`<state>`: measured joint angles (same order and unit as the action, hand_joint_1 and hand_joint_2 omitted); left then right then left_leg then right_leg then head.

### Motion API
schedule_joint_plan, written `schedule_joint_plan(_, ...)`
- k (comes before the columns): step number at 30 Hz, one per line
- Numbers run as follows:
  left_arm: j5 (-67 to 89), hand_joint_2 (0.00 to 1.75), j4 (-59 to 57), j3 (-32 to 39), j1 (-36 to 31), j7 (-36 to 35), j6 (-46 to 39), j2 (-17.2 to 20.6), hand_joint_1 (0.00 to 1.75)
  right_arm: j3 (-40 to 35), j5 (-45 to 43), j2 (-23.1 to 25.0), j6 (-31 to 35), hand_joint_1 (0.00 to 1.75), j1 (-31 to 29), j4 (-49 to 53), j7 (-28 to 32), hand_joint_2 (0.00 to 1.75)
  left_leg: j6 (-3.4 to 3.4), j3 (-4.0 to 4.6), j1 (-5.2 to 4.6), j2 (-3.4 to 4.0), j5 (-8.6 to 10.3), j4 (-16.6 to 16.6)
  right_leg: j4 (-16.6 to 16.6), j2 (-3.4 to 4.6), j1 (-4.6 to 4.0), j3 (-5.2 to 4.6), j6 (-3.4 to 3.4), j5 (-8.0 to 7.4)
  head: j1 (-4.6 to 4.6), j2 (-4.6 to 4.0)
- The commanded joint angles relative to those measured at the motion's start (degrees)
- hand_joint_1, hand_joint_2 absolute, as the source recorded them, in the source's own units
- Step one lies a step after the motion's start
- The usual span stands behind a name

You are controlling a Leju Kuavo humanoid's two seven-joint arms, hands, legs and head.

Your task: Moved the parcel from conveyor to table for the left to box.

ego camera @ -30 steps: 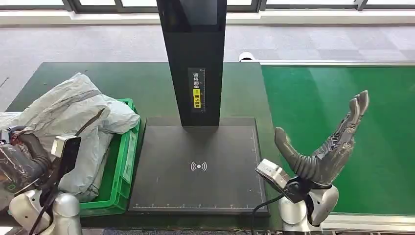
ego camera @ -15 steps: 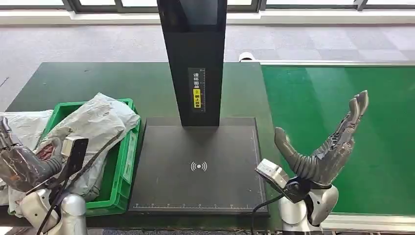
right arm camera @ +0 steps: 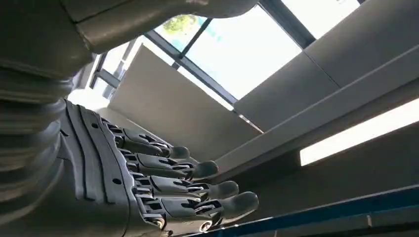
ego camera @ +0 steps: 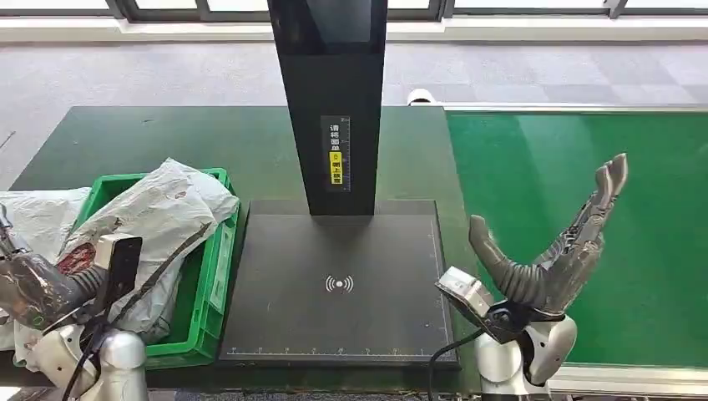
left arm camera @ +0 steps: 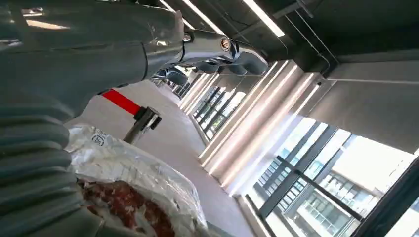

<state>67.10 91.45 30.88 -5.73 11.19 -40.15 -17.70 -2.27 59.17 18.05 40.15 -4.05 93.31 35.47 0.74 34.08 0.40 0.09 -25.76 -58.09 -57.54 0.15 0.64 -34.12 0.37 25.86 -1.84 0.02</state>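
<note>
Green conveyor (ego camera: pixel 584 200) beside dark table (ego camera: pixel 209 142)

The left hand (ego camera: pixel 33 288) is cut off by the frame edge, its fingers partly hidden.

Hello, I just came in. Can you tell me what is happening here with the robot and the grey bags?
The robot is sorting parcels. A grey parcel lies in the green crate on the table's left side, and the left hand is low beside it, apparently empty. The right hand is open, fingers spread, raised over the green conveyor, which carries no parcel. The black scanner pad in the middle is bare.
</note>
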Motion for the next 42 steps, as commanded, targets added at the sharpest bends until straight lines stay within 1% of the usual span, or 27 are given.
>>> schedule_joint_plan(1,-6.1,0.0,3.6,5.4,-1.8,4.4,0.2,-2.3,0.0,-0.1,-0.1,1.9,-0.2,0.0,0.8,-3.5,-0.1,1.75,-0.01,-0.18,0.03,-0.02,-0.01,0.1,0.1,-0.04,-0.04,0.2,-0.03,0.01,-0.02,-0.02)
schedule_joint_plan(2,-11.0,0.0,4.6,6.7,-2.1,8.1,0.2,-2.3,0.0,-0.1,-0.2,1.9,-0.2,0.0,0.7,-3.6,0.0,1.75,0.0,-0.07,0.03,0.0,-0.02,0.0,0.1,-0.02,-0.04,0.08,-0.02,0.01,-0.02,-0.02)
schedule_joint_plan(3,-21.2,0.0,5.2,7.4,-2.1,14.2,0.2,-2.3,0.0,0.0,-0.5,1.9,-0.2,0.0,0.6,-3.9,0.3,1.75,0.0,-0.04,0.04,0.06,-0.03,0.0,0.0,0.04,-0.05,0.04,-0.02,0.0,0.0,-0.02)
schedule_joint_plan(4,-26.1,0.0,5.6,7.3,-2.0,17.2,0.2,-2.3,0.0,0.0,-0.6,1.9,-0.2,0.0,0.5,-4.1,0.5,1.75,0.01,-0.03,0.06,0.07,-0.03,0.0,0.0,0.06,-0.07,0.04,-0.02,-0.01,-0.02,-0.02)
schedule_joint_plan(5,-35.3,0.0,6.0,5.0,-1.1,22.2,0.2,-2.3,0.0,0.0,-1.3,1.9,-0.2,0.0,0.3,-4.6,0.9,1.75,0.0,-0.1,0.05,0.08,-0.04,0.1,0.1,0.07,-0.06,0.1,-0.03,0.0,0.0,0.0)
schedule_joint_plan(6,-45.3,1.75,4.6,0.0,1.1,28.1,0.2,-2.3,0.0,0.2,-2.5,1.9,-0.2,0.0,0.0,-5.3,1.8,1.75,0.0,-0.07,0.05,0.03,-0.03,0.0,0.1,0.03,-0.05,0.08,-0.02,0.01,0.0,0.0)
schedule_joint_plan(7,-52.8,1.75,8.3,-10.1,4.6,28.8,0.2,-2.3,0.0,-1.0,-4.6,1.9,-0.2,0.0,0.0,-6.9,2.3,1.75,-0.01,-0.22,0.01,-0.03,0.0,0.2,0.2,-0.03,-0.02,0.23,-0.02,0.0,-0.02,-0.02)
schedule_joint_plan(8,-54.3,1.75,10.1,-14.7,6.3,28.8,0.2,-2.3,0.0,-1.0,-5.0,1.9,-0.2,0.0,-0.4,-7.8,3.0,1.75,-0.01,-0.15,0.02,-0.09,0.0,0.1,0.1,-0.09,-0.03,0.18,-0.02,0.02,0.0,0.0)
schedule_joint_plan(9,-55.3,1.75,11.1,-17.3,7.2,28.8,0.4,-2.3,0.0,-1.5,-5.9,1.9,-0.2,0.0,-0.6,-9.0,3.4,1.75,-0.02,-0.03,0.05,-0.15,-0.02,0.0,0.1,-0.15,-0.06,0.11,0.0,0.03,-0.02,-0.02)
schedule_joint_plan(10,-59.2,1.75,14.7,-22.0,8.4,28.8,3.4,-1.6,0.0,-5.3,-9.8,0.1,-0.2,0.0,-2.0,-12.1,2.5,1.75,-0.04,-0.09,0.04,-0.19,-0.02,0.1,0.1,-0.21,-0.05,0.19,0.01,0.05,0.0,-0.02)
schedule_joint_plan(11,-61.6,1.75,15.6,-23.7,8.7,28.8,6.5,-1.3,0.0,-7.9,-11.3,-1.4,-0.3,0.0,-2.7,-13.1,1.1,1.75,-0.03,-0.03,0.1,-0.11,-0.03,0.0,0.1,-0.12,-0.11,0.12,0.0,0.01,0.0,-0.02)
schedule_joint_plan(12,-63.9,1.75,16.4,-24.5,8.8,28.8,9.7,-1.3,0.0,-10.2,-12.7,-2.9,-0.8,0.0,-3.4,-13.6,-0.3,1.75,-0.02,-0.01,0.08,-0.04,-0.03,0.0,0.1,-0.05,-0.11,0.07,0.01,-0.01,0.0,0.0)
schedule_joint_plan(13,-63.7,1.75,15.8,-25.5,8.5,28.8,11.6,-1.4,0.0,-11.4,-13.6,-3.5,-2.2,0.0,-4.2,-14.3,-1.7,1.75,-0.06,-0.11,0.06,0.01,-0.03,0.1,0.1,-0.01,-0.09,0.16,0.02,-0.02,0.0,-0.02)
schedule_joint_plan(14,-63.1,1.75,14.4,-25.9,8.1,28.8,12.0,-1.5,0.0,-12.1,-15.0,-3.7,-4.0,0.0,-4.8,-14.6,-2.3,1.75,-0.06,-0.05,0.02,-0.06,0.0,0.1,0.1,-0.07,-0.03,0.14,0.03,-0.02,0.0,-0.02)
schedule_joint_plan(15,-65.8,1.75,10.5,-27.2,6.5,28.8,16.6,-1.2,0.0,-13.0,-19.0,-3.8,-7.4,0.0,-5.9,-15.2,-2.0,1.75,-0.05,-0.02,0.05,-0.06,0.0,0.0,0.1,-0.1,-0.05,0.15,0.03,-0.03,-0.02,-0.02)
schedule_joint_plan(16,-66.9,1.75,8.8,-27.9,5.4,28.8,19.0,-1.2,0.0,-13.6,-21.3,-3.9,-9.6,0.0,-6.6,-15.8,-1.9,1.75,-0.06,-0.1,0.03,0.0,0.02,0.1,0.2,-0.05,-0.03,0.21,0.03,-0.07,0.0,-0.02)
schedule_joint_plan(18,-65.4,1.75,5.6,-30.7,3.3,28.8,21.4,-0.9,0.0,-14.7,-24.6,-3.9,-13.5,0.0,-8.3,-17.1,-1.6,1.75,-0.04,-0.05,-0.01,-0.13,0.04,0.1,0.1,-0.19,0.01,0.14,0.02,-0.03,0.0,-0.02)
schedule_joint_plan(20,-64.6,1.75,5.1,-31.3,2.8,28.8,20.9,-1.4,0.0,-14.9,-24.5,-3.8,-13.5,0.0,-8.7,-17.2,-1.6,1.75,-0.05,-0.05,0.0,-0.25,0.1,0.1,0.1,-0.31,-0.01,0.2,0.01,-0.05,0.0,0.0)
schedule_joint_plan(27,-64.5,1.75,5.6,-31.2,3.2,28.8,20.7,-1.2,0.0,-15.0,-24.6,-4.0,-13.5,0.0,-8.5,-16.9,-1.6,1.75,-0.01,-0.1,0.01,-0.13,0.05,0.1,0.1,-0.19,-0.03,0.19,0.0,-0.04,0.0,-0.02)
schedule_joint_plan(28,-65.6,1.75,5.4,-33.5,2.9,28.2,25.1,0.4,0.0,-15.3,-31.2,-3.9,-17.0,0.0,-8.3,-15.6,1.9,1.75,-0.01,-0.09,0.0,-0.12,0.05,0.1,0.1,-0.17,-0.02,0.17,0.0,-0.04,0.0,0.0)
schedule_joint_plan(29,-65.5,1.75,4.4,-34.6,2.0,28.1,25.4,0.0,0.0,-15.7,-32.4,-3.6,-17.7,0.0,-8.9,-15.2,2.3,1.75,-0.02,-0.14,0.0,-0.12,0.05,0.1,0.1,-0.17,-0.02,0.22,-0.01,-0.04,0.0,-0.02)
schedule_joint_plan(30,-65.5,1.75,3.7,-35.4,1.3,28.0,25.4,-0.4,0.0,-16.1,-32.8,-3.4,-18.0,0.0,-9.2,-14.7,2.1,1.75,-0.01,-0.01,0.02,-0.18,0.06,0.0,0.1,-0.23,-0.04,0.12,-0.01,-0.03,0.0,-0.02)
schedule_joint_plan(32,-65.4,1.75,3.3,-35.9,1.0,28.0,25.3,-0.3,0.0,-16.3,-32.9,-3.3,-18.0,0.0,-9.3,-14.5,1.8,1.75,-0.02,-0.04,0.0,-0.23,0.07,0.1,0.1,-0.28,-0.02,0.15,0.0,-0.02,0.0,0.0)
schedule_joint_plan(34,-65.7,1.75,3.1,-36.1,0.9,27.7,25.4,-0.2,0.0,-16.4,-33.6,-3.2,-18.4,0.0,-9.4,-14.4,1.6,1.75,-0.01,-0.02,-0.01,-0.13,0.06,0.1,0.1,-0.18,0.0,0.09,0.0,-0.03,0.0,0.0)
schedule_joint_plan(36,-68.0,1.75,2.4,-36.8,1.3,26.3,27.1,-0.4,0.0,-16.9,-37.8,-2.9,-20.9,0.0,-9.6,-14.2,2.0,1.75,-0.01,0.0,0.01,-0.13,0.06,0.1,0.1,-0.17,-0.01,0.08,-0.01,-0.04,0.0,-0.02)
schedule_joint_plan(42,-68.1,1.75,2.0,-37.0,1.4,26.5,27.1,-0.4,0.0,-17.1,-37.8,-2.9,-20.9,0.0,-9.7,-14.3,2.0,1.75,-0.01,-0.04,-0.01,-0.1,0.05,0.1,0.1,-0.15,0.0,0.11,-0.01,-0.04,0.0,-0.02)
